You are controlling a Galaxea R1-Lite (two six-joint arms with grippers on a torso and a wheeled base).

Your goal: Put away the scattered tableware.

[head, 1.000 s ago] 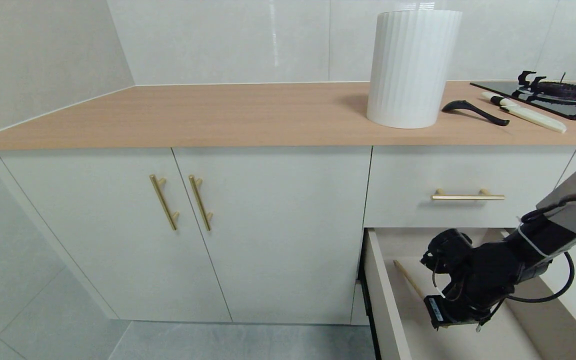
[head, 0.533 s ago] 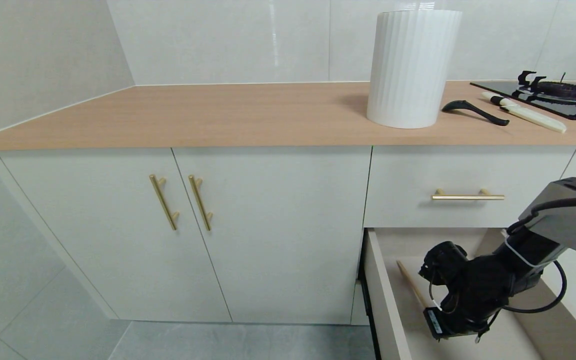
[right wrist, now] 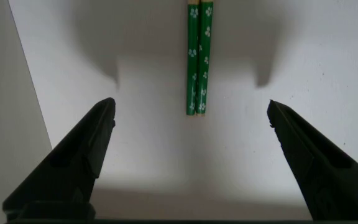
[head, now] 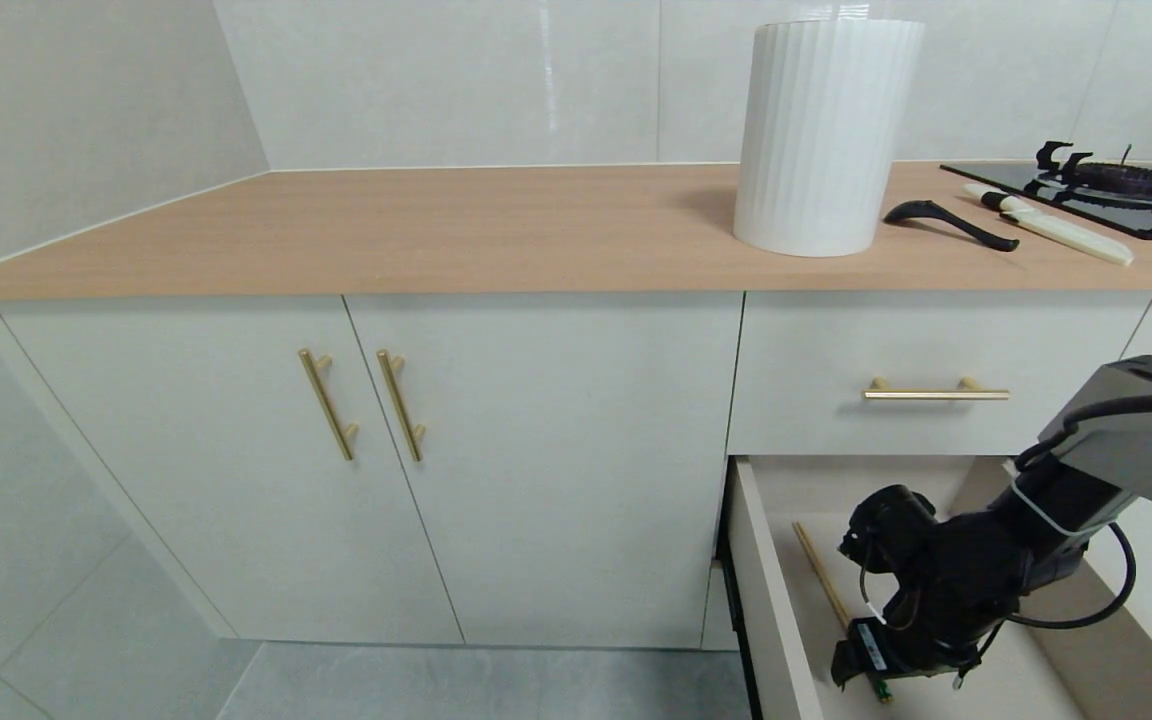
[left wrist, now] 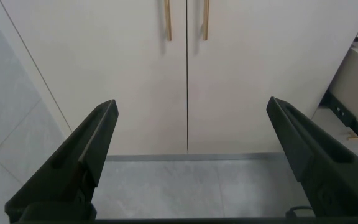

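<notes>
A pair of chopsticks (head: 821, 575) with wooden shafts and green flowered ends (right wrist: 197, 59) lies flat on the floor of the open lower drawer (head: 766, 590). My right gripper (head: 861, 668) hangs inside the drawer just over their green ends, and its fingers are open (right wrist: 188, 109) and hold nothing. On the countertop, to the right of a tall white ribbed container (head: 821, 135), lie a black spoon (head: 946, 222) and a cream knife (head: 1051, 225). My left gripper (left wrist: 191, 106) stands open low in front of the cabinet doors (left wrist: 185, 74).
A black gas hob (head: 1116, 190) sits at the counter's far right. Above the open drawer is a shut drawer with a gold handle (head: 936, 394). Two doors with gold handles (head: 366, 405) fill the cabinet's left. Grey floor tiles (left wrist: 185, 186) lie below.
The right gripper has sunk lower and nearer the drawer's front. The chopsticks have swung to lie more lengthwise on the drawer floor, and their green tips now show below the gripper.
</notes>
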